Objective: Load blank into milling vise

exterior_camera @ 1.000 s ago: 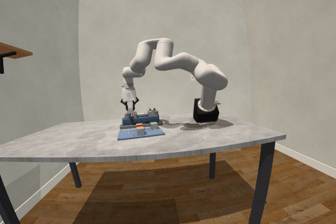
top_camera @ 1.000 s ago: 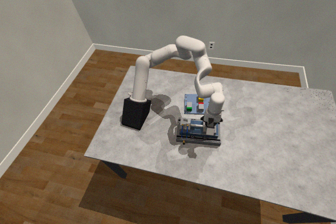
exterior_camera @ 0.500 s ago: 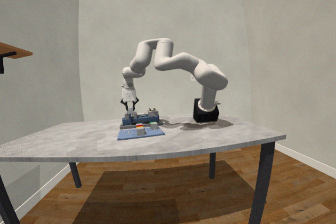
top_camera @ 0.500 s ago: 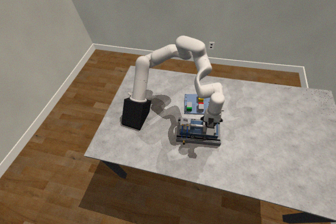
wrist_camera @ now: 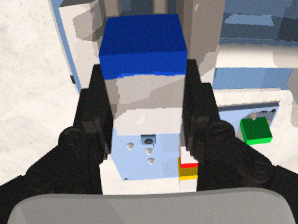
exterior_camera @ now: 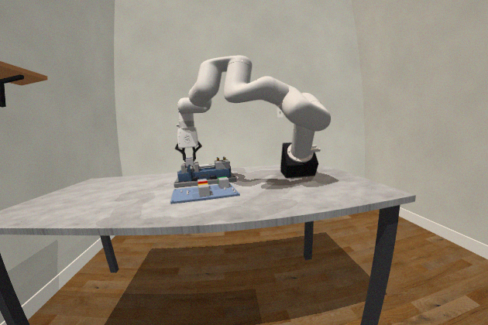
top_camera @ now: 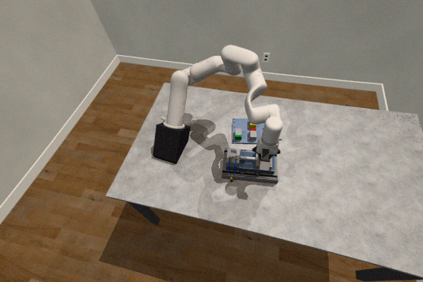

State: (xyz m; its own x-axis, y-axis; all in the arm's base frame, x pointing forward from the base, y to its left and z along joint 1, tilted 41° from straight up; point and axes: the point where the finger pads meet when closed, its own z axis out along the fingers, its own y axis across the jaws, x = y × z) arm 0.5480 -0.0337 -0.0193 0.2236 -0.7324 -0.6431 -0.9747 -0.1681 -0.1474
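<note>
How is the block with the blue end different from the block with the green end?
The blue-ended blank is clamped between the gripper fingers above the vise; the green-ended blank lies free on the infeed plate. One has a blue painted end, the other green. The blue-ended blank is over the vise, and the green-ended one is off to the side. Both have pale bodies with a single coloured end.

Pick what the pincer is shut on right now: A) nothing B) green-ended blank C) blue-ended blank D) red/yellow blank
C: in the wrist view the pincer has its black fingers closed on either side of the blue-ended blank, while the green-ended blank lies off to the side.
</note>
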